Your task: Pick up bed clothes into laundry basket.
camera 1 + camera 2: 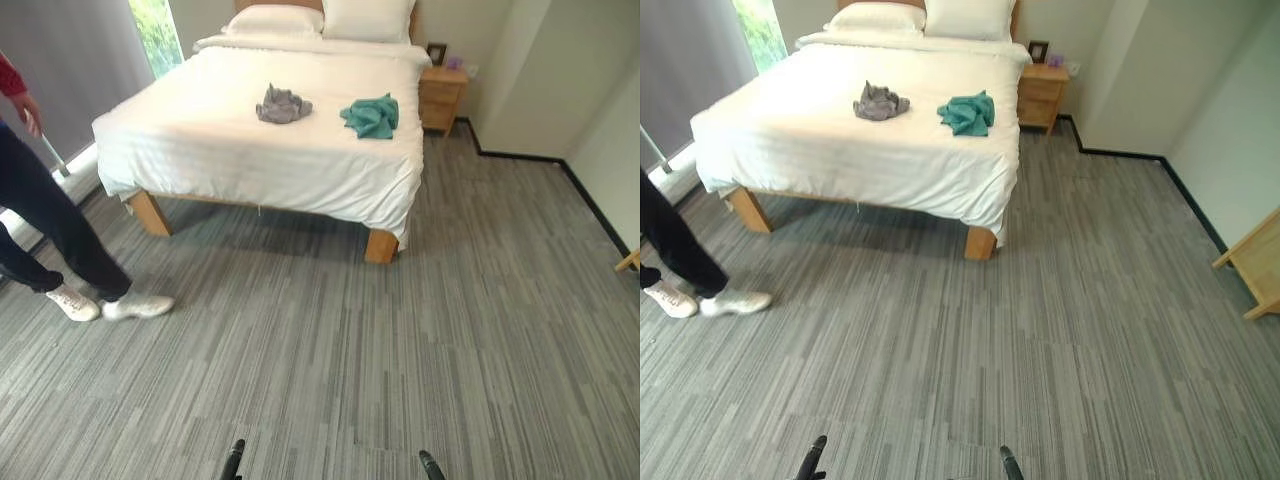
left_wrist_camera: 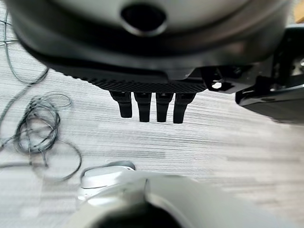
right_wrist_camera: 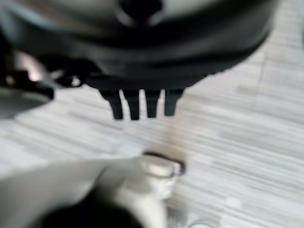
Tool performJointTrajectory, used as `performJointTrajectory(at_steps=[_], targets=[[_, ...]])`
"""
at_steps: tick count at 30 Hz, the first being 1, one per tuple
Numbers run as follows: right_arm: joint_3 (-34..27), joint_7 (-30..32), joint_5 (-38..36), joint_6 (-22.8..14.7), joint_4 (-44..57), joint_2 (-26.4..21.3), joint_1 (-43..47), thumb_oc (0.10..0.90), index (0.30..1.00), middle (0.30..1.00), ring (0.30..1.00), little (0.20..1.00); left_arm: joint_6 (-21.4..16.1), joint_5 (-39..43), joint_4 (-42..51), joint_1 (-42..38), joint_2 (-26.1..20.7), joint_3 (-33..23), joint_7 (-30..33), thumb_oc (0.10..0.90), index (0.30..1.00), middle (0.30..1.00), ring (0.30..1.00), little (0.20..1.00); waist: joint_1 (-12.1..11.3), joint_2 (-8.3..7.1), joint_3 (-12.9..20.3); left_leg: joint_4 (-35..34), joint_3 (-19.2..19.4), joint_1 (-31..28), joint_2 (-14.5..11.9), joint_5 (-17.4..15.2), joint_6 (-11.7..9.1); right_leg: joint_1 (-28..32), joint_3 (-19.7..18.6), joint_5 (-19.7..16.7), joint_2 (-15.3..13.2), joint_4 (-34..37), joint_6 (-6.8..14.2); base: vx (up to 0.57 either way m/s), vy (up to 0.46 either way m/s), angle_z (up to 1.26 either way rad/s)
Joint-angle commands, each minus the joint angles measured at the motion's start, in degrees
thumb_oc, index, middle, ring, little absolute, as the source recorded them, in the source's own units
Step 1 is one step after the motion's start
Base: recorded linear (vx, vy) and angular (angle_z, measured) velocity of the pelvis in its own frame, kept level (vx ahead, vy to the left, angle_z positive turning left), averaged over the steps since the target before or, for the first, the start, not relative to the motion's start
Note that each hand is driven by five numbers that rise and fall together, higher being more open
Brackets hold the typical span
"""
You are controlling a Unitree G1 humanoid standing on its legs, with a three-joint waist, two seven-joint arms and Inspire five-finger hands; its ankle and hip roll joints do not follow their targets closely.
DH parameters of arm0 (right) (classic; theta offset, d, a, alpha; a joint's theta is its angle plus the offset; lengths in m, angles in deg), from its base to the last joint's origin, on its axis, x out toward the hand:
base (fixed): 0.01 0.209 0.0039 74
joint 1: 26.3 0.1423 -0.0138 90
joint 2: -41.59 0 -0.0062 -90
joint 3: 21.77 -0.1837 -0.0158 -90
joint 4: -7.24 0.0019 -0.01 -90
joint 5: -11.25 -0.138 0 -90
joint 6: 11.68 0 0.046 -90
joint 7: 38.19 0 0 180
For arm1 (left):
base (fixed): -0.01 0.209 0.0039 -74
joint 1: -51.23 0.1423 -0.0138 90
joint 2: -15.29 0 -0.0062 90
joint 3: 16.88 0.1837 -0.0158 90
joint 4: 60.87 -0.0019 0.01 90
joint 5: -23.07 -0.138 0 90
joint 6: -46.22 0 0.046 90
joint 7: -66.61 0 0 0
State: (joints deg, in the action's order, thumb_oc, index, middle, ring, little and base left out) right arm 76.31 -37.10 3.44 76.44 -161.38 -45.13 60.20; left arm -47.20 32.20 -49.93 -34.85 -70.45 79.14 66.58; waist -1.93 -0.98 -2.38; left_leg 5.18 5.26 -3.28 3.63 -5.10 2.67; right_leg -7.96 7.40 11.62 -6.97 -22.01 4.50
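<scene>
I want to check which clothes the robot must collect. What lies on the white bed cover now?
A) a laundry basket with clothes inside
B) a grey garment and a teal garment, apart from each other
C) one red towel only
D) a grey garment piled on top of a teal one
B: the crumpled grey garment lies on the bed, and the teal garment lies apart from it, nearer the nightstand.

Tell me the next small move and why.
Probably walk forward to the bed: the grey garment and teal garment lie on it across the carpet, while the left hand and right hand hang open, holding nothing.
</scene>
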Motion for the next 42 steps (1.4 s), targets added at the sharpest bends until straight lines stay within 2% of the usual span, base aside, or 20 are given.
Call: performJointTrajectory(at_steps=[1, 5, 6, 8, 9, 10, 11, 13, 15, 16, 22, 25, 28, 31, 32, 35, 36, 38, 40, 42], targets=[[-2.67, 1.15, -9.68, -2.42, -3.6, -1.72, 3.08, 0.8, 0.9, 0.9, 0.9, 0.9, -3.95, 3.15, -1.78, -6.13, -0.42, -1.92, -0.09, 0.8, 0.9, 0.9, 0.9, 0.9, 1.23, -3.25, -0.72, -9.94, -5.45, -3.97, -6.4, 3.15, -6.26, 15.03, 1.98, -12.14, -3.39, 26.97, 5.65, 0.0, 0.0, 0.0], [-4.7, 2.46, -16.32, -4.26, 2.34, -3.02, 5.06, 0.8, 0.9, 0.9, 0.9, 0.9, -5.7, 7.24, 6.33, -7.96, -1.92, -0.33, 1.01, 0.8, 0.9, 0.9, 0.9, 0.9, 1.58, -2.87, -0.8, -9.9, -5.33, -3.95, -6.49, 3.18, -6.34, 14.84, 1.64, -12.25, -3.39, 26.9, 5.7, -0.02, 0.016, 0.1], [-5.48, 4.35, -17.87, -6.02, 13.37, -3.84, 4.64, 0.8, 0.9, 0.9, 0.9, 0.9, -6.41, 10.82, 17.1, -7.82, -3.53, 0.52, 1.53, 0.8, 0.9, 0.9, 0.9, 0.9, 1.93, -2.78, -1.03, -9.75, -5.18, -3.44, -6.39, 3.95, -6.31, 14.22, 1.39, -12.95, -3.56, 26.75, 5.73, 0.0, 0.0, 0.0], [-6.67, 5.71, -18.68, -6.73, 25.21, -5.15, 3.59, 0.8, 0.9, 0.9, 0.9, 0.9, -6.36, 12.19, 27.16, -7.66, -5.63, 1.21, 2.43, 0.8, 0.9, 0.9, 0.9, 0.9, 2.39, -2.5, -1.01, -9.7, -5.0, -3.36, -6.42, 3.98, -6.3, 14.01, 1.2, -13.02, -3.58, 26.57, 5.83, -0.02, 0.024, -0.09], [-6.68, 5.79, -18.62, -6.63, 25.4, -5.11, 3.44, 0.8, 0.9, 0.9, 0.9, 0.9, -6.25, 12.17, 27.31, -7.53, -5.65, 1.23, 2.48, 0.8, 0.9, 0.9, 0.9, 0.9, 2.37, -2.51, -1.02, -9.69, -5.0, -3.43, -6.42, 3.95, -6.31, 14.08, 1.19, -13.0, -3.58, 26.56, 5.83, -0.01, 0.024, -0.1], [-8.28, 7.15, -18.99, -7.23, 38.69, -6.0, 2.6, 0.8, 0.9, 0.9, 0.9, 0.9, -6.33, 12.77, 38.81, -7.39, -8.0, 0.95, 3.55, 0.8, 0.9, 0.9, 0.9, 0.9, 2.71, -2.28, -1.19, -9.69, -4.88, -3.41, -6.35, 4.02, -6.26, 13.95, 1.07, -13.11, -3.58, 26.5, 5.89, 0.0, 0.018, -0.06], [-8.29, 7.23, -18.93, -7.12, 38.88, -5.95, 2.43, 0.8, 0.9, 0.9, 0.9, 0.9, -6.23, 12.75, 38.95, -7.25, -8.02, 0.96, 3.59, 0.8, 0.9, 0.9, 0.9, 0.9, 2.7, -2.3, -1.09, -9.67, -4.88, -3.36, -6.35, 4.01, -6.26, 13.91, 1.07, -13.1, -3.58, 26.49, 5.89, -0.01, 0.031, -0.03], [-9.64, 8.63, -18.21, -8.48, 50.48, -6.22, 2.58, 0.8, 0.9, 0.9, 0.9, 0.9, -6.46, 11.25, 51.45, -7.58, -10.79, 0.31, 4.71, 0.8, 0.9, 0.9, 0.9, 0.9, 2.76, -2.12, -1.45, -9.55, -4.81, -3.1, -6.22, 3.98, -6.15, 13.49, 1.13, -13.3, -3.88, 26.35, 6.06, 0.0, 0.013, -0.05], [-9.75, 8.55, -18.35, -8.84, 53.29, -6.23, 3.21, 0.8, 0.9, 0.9, 0.9, 0.9, -6.6, 11.65, 53.72, -8.04, -11.33, 0.03, 4.89, 0.8, 0.9, 0.9, 0.9, 0.9, 2.7, -2.14, -1.73, -9.48, -4.66, -2.92, -6.1, 3.95, -6.09, 13.25, 1.13, -13.44, -4.07, 26.3, 6.17, -0.02, 0.032, -0.18], [-9.77, 8.39, -16.96, -9.26, 59.55, -6.74, 3.96, 0.8, 0.9, 0.9, 0.9, 0.9, -7.06, 10.64, 59.39, -8.36, -12.15, -1.38, 5.99, 0.8, 0.9, 0.9, 0.9, 0.9, 2.49, -2.29, -2.31, -9.34, -4.41, -2.62, -5.79, 3.79, -5.89, 12.73, 0.85, -13.67, -4.41, 26.25, 6.34, -0.02, 0.038, -0.14], [-9.56, 9.51, -12.79, -9.29, 64.42, -6.61, 5.34, 0.8, 0.9, 0.9, 0.9, 0.9, -8.02, 13.43, 63.28, -7.54, -9.94, -3.75, 7.73, 0.8, 0.9, 0.9, 0.9, 0.9, 1.92, -2.39, -3.86, -8.34, -3.45, -1.66, -4.09, 2.87, -4.69, 11.03, -0.47, -13.98, -6.16, 24.31, 7.33, 0.0, 0.067, -0.11], [-9.31, 9.65, -11.38, -8.92, 66.1, -6.18, 5.3, 0.8, 0.9, 0.9, 0.9, 0.9, -7.23, 14.12, 63.39, -7.17, -9.35, -3.83, 7.63, 0.8, 0.9, 0.9, 0.9, 0.9, 1.79, -1.68, -5.38, -6.73, -3.96, -1.36, -2.76, 0.91, -3.13, 7.74, -2.32, -12.16, -7.64, 15.88, 8.23, 0.02, 0.143, -0.1], [-9.13, 9.61, -11.05, -8.94, 67.08, -5.43, 4.26, 0.8, 0.9, 0.9, 0.9, 0.9, -6.39, 14.69, 64.55, -7.29, -9.34, -3.26, 7.29, 0.8, 0.9, 0.9, 0.9, 0.9, 2.41, -0.67, -8.02, -5.07, -5.07, -1.52, -1.95, -0.11, -1.06, -0.7, -4.99, -16.99, -7.98, -2.82, 8.22, 0.01, 0.189, -0.08], [-8.41, 9.67, -10.34, -8.74, 66.92, -4.85, 4.46, 0.8, 0.9, 0.9, 0.9, 0.9, -6.26, 14.22, 63.83, -9.12, -9.83, -2.76, 7.56, 0.8, 0.9, 0.9, 0.9, 0.9, 3.84, 0.56, -10.74, -5.12, -5.71, -4.35, -3.26, -2.04, -0.83, -8.69, -4.74, -18.61, -7.47, -10.6, 8.09, 0.19, 0.065, 0.06], [-8.43, 9.53, -10.44, -8.71, 67.08, -4.77, 4.49, 0.8, 0.9, 0.9, 0.9, 0.9, -6.32, 14.21, 63.66, -9.85, -10.05, -2.7, 7.61, 0.8, 0.9, 0.9, 0.9, 0.9, 4.61, 0.42, -10.98, -5.85, -5.75, -6.03, -3.6, -3.08, -1.32, -10.69, -3.84, -18.23, -8.18, -7.47, 7.99, 0.57, -0.153, -0.1], [-10.16, 10.55, -12.01, -9.21, 66.38, -5.0, 4.46, 0.8, 0.9, 0.9, 0.9, 0.9, -7.35, 15.4, 62.27, -13.92, -10.49, -1.61, 7.86, 0.8, 0.9, 0.9, 0.9, 0.9, 10.08, -0.83, -11.52, -8.23, -10.07, -14.79, -5.69, -7.99, -5.18, -15.89, -3.48, -21.29, -8.36, 15.41, 9.72, 0.61, -0.236, 0.16], [-10.18, 10.57, -12.07, -9.32, 66.2, -5.02, 4.65, 0.8, 0.9, 0.9, 0.9, 0.9, -7.53, 15.47, 61.88, -14.26, -10.51, -1.56, 7.81, 0.8, 0.9, 0.9, 0.9, 0.9, 10.24, -0.05, -11.61, -8.26, -10.13, -14.92, -6.57, -8.36, -5.22, -14.7, -2.58, -21.87, -7.71, 17.09, 9.77, 0.4, -0.158, 0.57], [-10.32, 11.06, -12.58, -9.5, 66.23, -4.73, 5.11, 0.8, 0.9, 0.9, 0.9, 0.9, -7.7, 15.4, 60.42, -15.27, -10.08, -1.38, 7.65, 0.8, 0.9, 0.9, 0.9, 0.9, 11.89, 0.1, -10.79, -9.06, -10.07, -18.59, -9.19, -9.76, -7.3, -15.31, 0.78, -24.87, -7.82, 22.78, 10.5, 0.45, -0.222, 0.6], [-10.5, 10.84, -12.49, -9.31, 66.85, -4.88, 4.93, 0.8, 0.9, 0.9, 0.9, 0.9, -7.67, 15.01, 61.08, -14.65, -10.08, -1.55, 7.56, 0.8, 0.9, 0.9, 0.9, 0.9, 12.33, 0.17, -10.21, -8.68, -9.8, -19.81, -10.1, -9.67, -8.13, -15.21, 2.95, -26.02, -8.17, 23.12, 10.5, 0.43, -0.24, 0.39], [-10.02, 8.99, -12.91, -9.81, 68.32, -5.55, 4.15, 0.8, 0.9, 0.9, 0.9, 0.9, -8.47, 16.7, 63.48, -13.4, -9.41, -2.06, 6.86, 0.8, 0.9, 0.9, 0.9, 0.9, 12.72, 0.27, -8.11, 0.55, -11.39, -18.28, -11.71, -2.85, -10.8, -12.69, 3.94, -25.58, -7.52, 19.49, 8.76, 0.56, -0.295, 0.41]])
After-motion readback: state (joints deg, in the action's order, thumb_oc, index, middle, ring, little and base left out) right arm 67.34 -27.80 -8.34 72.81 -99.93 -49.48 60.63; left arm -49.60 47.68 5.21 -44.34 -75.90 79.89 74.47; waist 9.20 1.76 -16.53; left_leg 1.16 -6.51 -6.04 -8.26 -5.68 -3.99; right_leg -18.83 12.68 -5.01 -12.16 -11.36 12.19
